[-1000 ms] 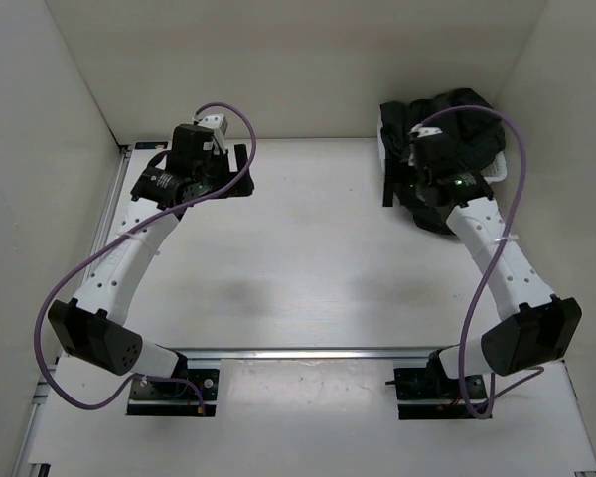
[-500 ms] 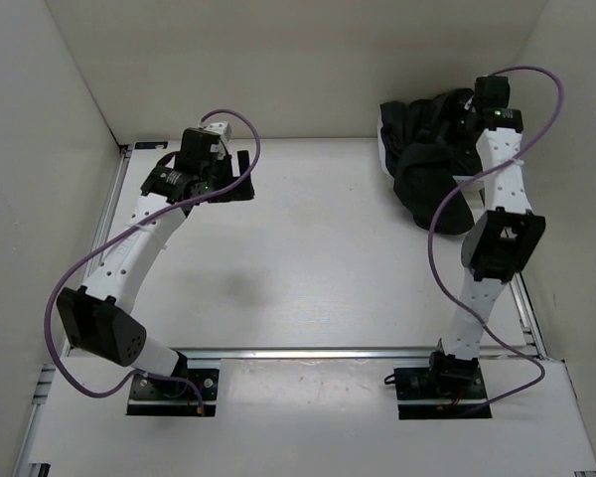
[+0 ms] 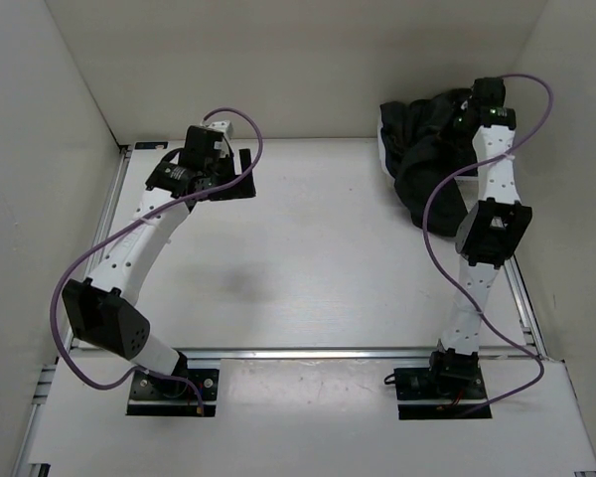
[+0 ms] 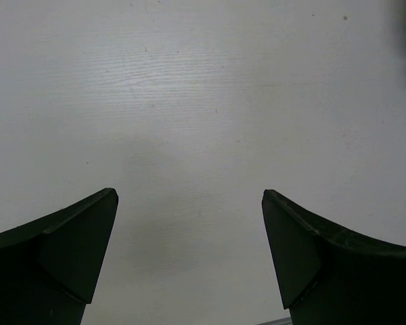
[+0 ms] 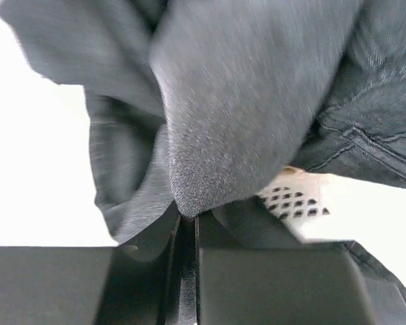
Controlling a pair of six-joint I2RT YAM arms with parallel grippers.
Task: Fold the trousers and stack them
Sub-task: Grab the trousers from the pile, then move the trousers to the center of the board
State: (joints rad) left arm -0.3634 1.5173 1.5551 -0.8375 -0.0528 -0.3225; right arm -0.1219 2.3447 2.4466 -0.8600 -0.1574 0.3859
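The black trousers lie crumpled in a heap at the back right of the table, partly over a white perforated basket. My right gripper sits at the heap's far right top. In the right wrist view its jaws are pressed together on a fold of the dark trousers, and the cloth hangs from them. My left gripper hovers at the back left, apart from the trousers. Its fingers stand wide, the gripper open over bare table.
White walls close in the table at the back and on both sides. A metal rail runs across the near edge by the arm bases. The basket's perforated wall shows just under the held fold.
My right arm has swung from the front of the heap up to its far right side, and its jaws have shut on the cloth. The left arm has shifted only slightly.
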